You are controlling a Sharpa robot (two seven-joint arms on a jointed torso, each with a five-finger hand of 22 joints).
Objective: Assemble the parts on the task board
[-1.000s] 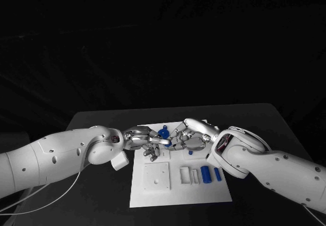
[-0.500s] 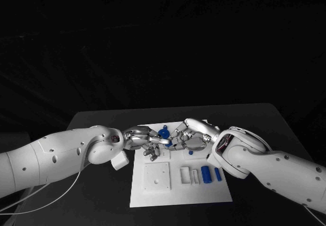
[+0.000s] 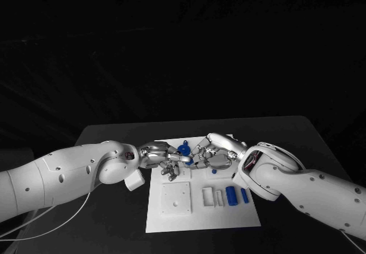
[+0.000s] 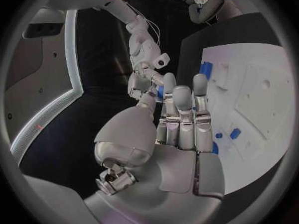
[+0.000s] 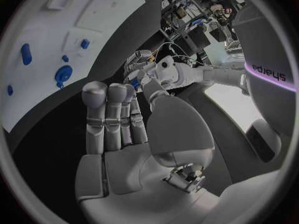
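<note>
Both robot hands meet over the task board's (image 3: 202,219) far edge, left robot hand (image 3: 162,157) and right robot hand (image 3: 210,153) pinching one blue part (image 3: 184,151). "Sharpa" is printed on an arm.

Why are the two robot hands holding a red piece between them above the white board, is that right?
Nearly right: the piece is blue, not red. The head view shows the left hand and right hand meeting on it above the white task board.

Black table (image 3: 114,217) under white board; dark backdrop (image 3: 183,58) hanging behind far edge.
</note>
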